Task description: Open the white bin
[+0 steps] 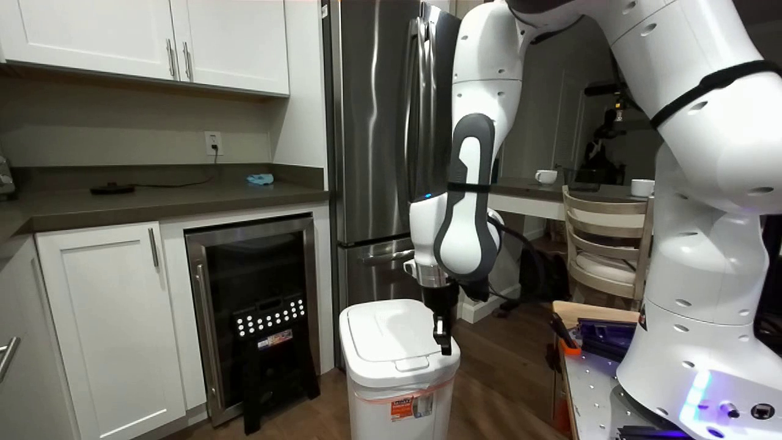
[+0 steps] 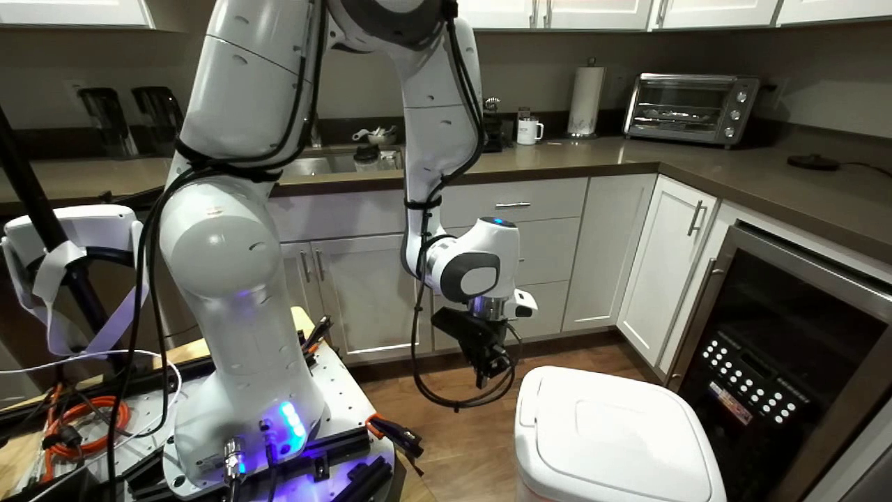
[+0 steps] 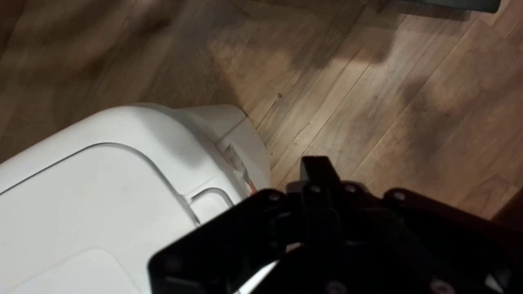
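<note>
The white bin (image 1: 400,385) stands on the floor. Its lid is down in both exterior views (image 2: 620,436). A small tab (image 1: 412,364) sits at the lid's front edge, above a red label on the body. In the wrist view the bin (image 3: 98,192) fills the lower left, and its tab (image 3: 210,204) is partly hidden by my gripper (image 3: 320,171). My gripper (image 1: 443,342) is shut and empty, pointing down beside the bin's front edge near lid height. An exterior view shows a gap between my gripper (image 2: 484,376) and the bin.
A black step stool (image 1: 275,348) stands in front of the glass-door cooler (image 1: 256,269), beside the bin. The steel fridge (image 1: 379,153) is behind it. The robot's metal table (image 2: 348,390) holds tools and cables. A loose cable loop (image 2: 453,401) hangs by the gripper.
</note>
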Controlling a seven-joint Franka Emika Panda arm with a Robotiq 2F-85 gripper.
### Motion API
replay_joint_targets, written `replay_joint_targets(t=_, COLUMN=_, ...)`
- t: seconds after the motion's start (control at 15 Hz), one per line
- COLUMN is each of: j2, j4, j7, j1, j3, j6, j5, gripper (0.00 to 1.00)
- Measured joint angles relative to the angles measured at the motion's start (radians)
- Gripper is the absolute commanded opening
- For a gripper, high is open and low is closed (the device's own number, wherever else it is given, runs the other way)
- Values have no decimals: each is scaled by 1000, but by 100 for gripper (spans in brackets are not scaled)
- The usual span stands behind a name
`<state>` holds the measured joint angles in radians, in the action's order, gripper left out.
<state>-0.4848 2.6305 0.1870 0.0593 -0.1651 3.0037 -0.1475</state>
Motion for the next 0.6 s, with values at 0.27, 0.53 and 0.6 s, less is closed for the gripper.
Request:
replay_joint_targets(t=0.27, j2=-97, j4=-23, j7=-1, j1=2, j3=44, j6=107, j5=1, gripper=0)
replay_joint_targets(t=0.53, j2=-216, j4=-158, j7=-1, j1=32, j3=75, j6=125, j5=1, gripper=0)
replay_joint_targets(t=0.6, j2=-247, j4=-206, j7=-1, j1=48, j3=77, j6=117, j5=1, gripper=0)
